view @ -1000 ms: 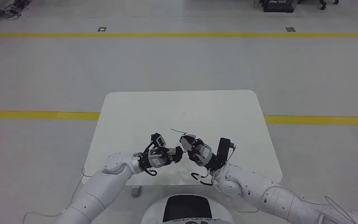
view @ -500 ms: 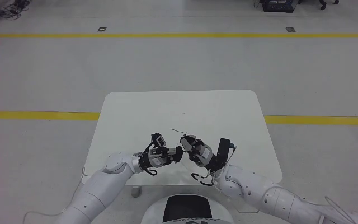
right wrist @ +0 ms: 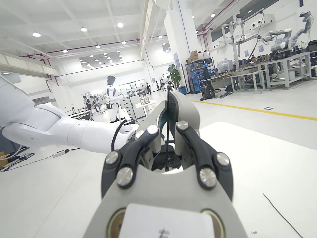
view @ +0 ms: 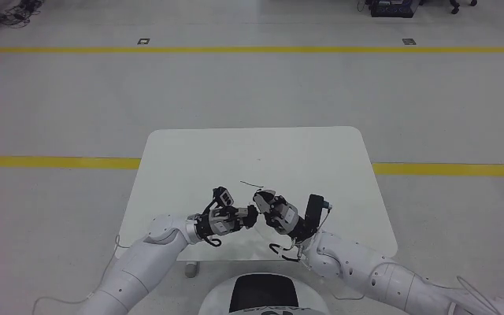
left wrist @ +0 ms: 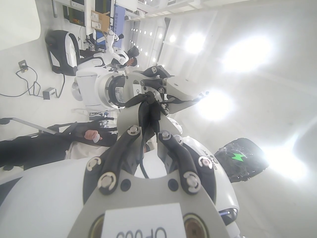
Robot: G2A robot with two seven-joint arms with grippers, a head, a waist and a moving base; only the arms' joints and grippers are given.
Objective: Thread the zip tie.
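Black zip tie (right wrist: 168,125) clamped by left pincer (view: 249,215) and right pincer (view: 261,206).

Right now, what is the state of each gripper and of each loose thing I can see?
left gripper: shut on the zip tie.
right gripper: shut on the zip tie.
zip tie: held between both grippers above the table; whether threaded, cannot tell.
thin black strip: lying loose on the table.

A white table (view: 315,157) — yellow floor lines (view: 63,162) running past it.
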